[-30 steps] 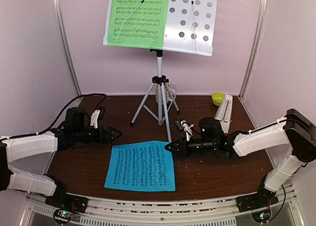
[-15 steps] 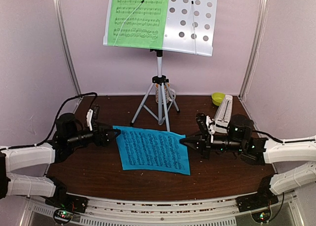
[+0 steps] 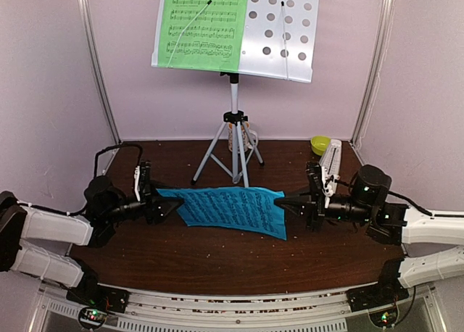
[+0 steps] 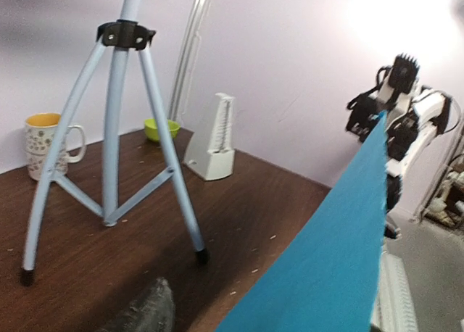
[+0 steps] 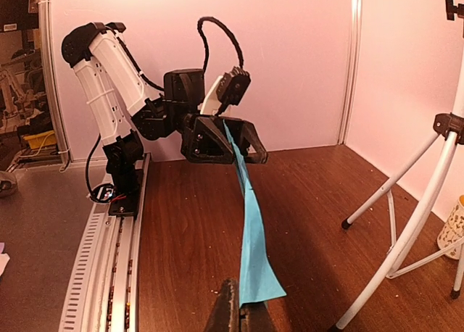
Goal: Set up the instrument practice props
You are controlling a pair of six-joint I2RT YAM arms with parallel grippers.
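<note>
The blue music sheet hangs edge-up over the table, stretched between both grippers. My right gripper is shut on its right corner, and the right wrist view shows the pinch. My left gripper stands open at the sheet's left end, one finger on either side of the paper. In the left wrist view one dark finger shows beside the sheet. The green music sheet rests on the white perforated music stand. The white metronome stands at the back right.
The stand's silver tripod spreads its legs just behind the sheet, with a patterned mug behind it. A lime-green bowl sits in the back right corner by the metronome. Pink walls close in both sides and the back.
The blue sheet has come up off the table and moved back. The right gripper drew its corner rightwards. The left gripper came to the left end, its jaws narrowing around the paper.
</note>
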